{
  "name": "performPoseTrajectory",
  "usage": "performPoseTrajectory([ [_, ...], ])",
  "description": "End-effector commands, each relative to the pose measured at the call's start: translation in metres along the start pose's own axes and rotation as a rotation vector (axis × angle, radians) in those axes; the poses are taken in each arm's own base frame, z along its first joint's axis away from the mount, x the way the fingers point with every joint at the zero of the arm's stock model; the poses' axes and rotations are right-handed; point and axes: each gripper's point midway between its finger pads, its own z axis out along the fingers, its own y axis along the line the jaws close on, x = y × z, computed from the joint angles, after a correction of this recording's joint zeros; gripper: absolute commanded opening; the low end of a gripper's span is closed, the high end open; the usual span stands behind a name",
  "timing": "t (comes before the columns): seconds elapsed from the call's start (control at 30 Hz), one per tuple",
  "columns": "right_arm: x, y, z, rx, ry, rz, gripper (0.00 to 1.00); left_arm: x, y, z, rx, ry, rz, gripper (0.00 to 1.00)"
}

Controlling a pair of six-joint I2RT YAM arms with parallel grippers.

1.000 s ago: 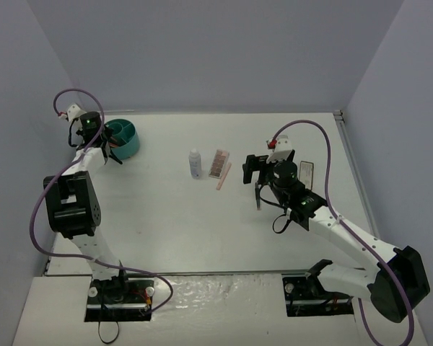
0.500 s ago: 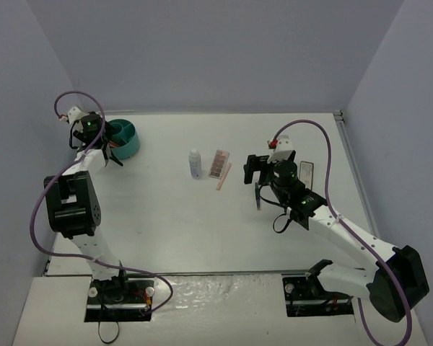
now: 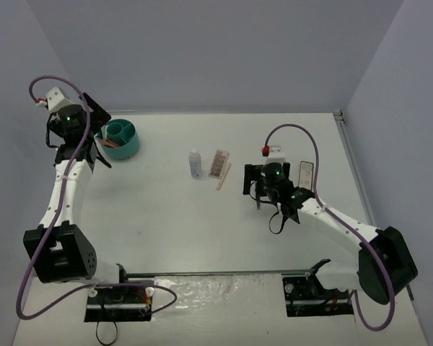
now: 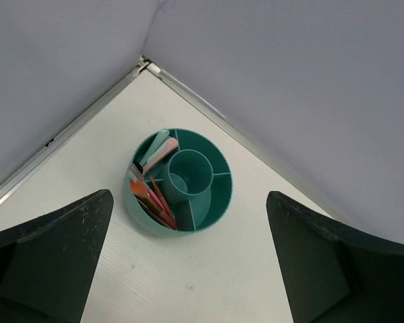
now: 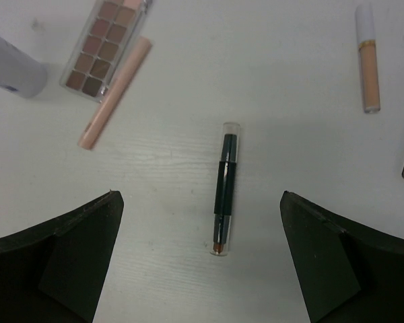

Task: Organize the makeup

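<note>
**Organizing the makeup: approach to the next pick.**

- **Top view.** The teal divided tub (image 3: 127, 146) stands at the 10 o'clock corner of the table (image 3: 166, 216). The white bottle (image 3: 195, 163), the eyeshadow palette (image 3: 218, 163) and a pink stick (image 3: 224, 176) lie near the centre, and a dark-framed compact (image 3: 307, 171) lies toward 3 o'clock.
- **Left wrist view.** The left fingers (image 4: 54, 262) are spread wide, hold nothing and hang high over the tub. One outer compartment, at 9 o'clock, already holds several sticks and brushes (image 4: 151, 195).
- **Right wrist view.** The right fingers (image 5: 60, 262) are also spread and empty, hovering above the table. A black stick (image 5: 223, 188) lies between them, running 12 to 6 o'clock, slightly toward the 3 o'clock finger. The palette and the pink stick lie at 11 o'clock, and a white-capped concealer tube (image 5: 368, 57) at 1 o'clock.

**Step in hand (judged).** The right arm is set to pick up the black stick; most items remain outside the tub.

**Next move (judged).** The arm should shift slightly toward 3 o'clock to centre the stick, lower until the fingers straddle it, and close across its width at mid-length. The low, round stick may roll or slip.
</note>
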Motion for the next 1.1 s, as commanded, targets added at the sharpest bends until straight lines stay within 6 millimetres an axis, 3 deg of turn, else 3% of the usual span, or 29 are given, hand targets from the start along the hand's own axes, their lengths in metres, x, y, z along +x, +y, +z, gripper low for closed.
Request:
performPoseTrajectory([
  [0.0, 0.019, -0.008, 0.019, 0.084, 0.067, 0.064, 0.97, -0.023, -0.037, -0.063, 0.133, 0.054, 0.107, 0.97],
  [0.13, 0.043, -0.012, 0.035, 0.121, 0.139, 0.069, 0.90, 0.002, -0.051, -0.104, 0.247, 0.191, 0.157, 0.97],
  [0.33, 0.064, -0.017, 0.052, 0.168, 0.200, 0.064, 0.72, 0.041, -0.065, -0.149, 0.384, 0.322, 0.207, 0.97],
  [0.43, 0.074, -0.018, 0.058, 0.174, 0.219, 0.065, 0.58, 0.062, -0.070, -0.165, 0.436, 0.388, 0.228, 0.97],
  [0.6, 0.081, -0.022, 0.060, 0.194, 0.228, 0.061, 0.21, 0.089, -0.082, -0.186, 0.531, 0.478, 0.228, 0.97],
  [0.67, 0.074, -0.022, 0.059, 0.192, 0.204, 0.057, 0.02, 0.100, -0.094, -0.196, 0.588, 0.515, 0.209, 0.97],
  [0.73, 0.065, -0.015, 0.056, 0.149, 0.177, 0.053, 0.00, 0.106, -0.106, -0.205, 0.638, 0.532, 0.186, 0.97],
  [0.87, 0.020, 0.025, 0.034, -0.074, 0.029, 0.042, 0.00, 0.113, -0.137, -0.223, 0.746, 0.543, 0.149, 0.97],
  [1.07, -0.049, 0.093, -0.039, -0.418, -0.282, -0.009, 0.00, 0.134, -0.185, -0.253, 0.895, 0.590, 0.119, 0.97],
])
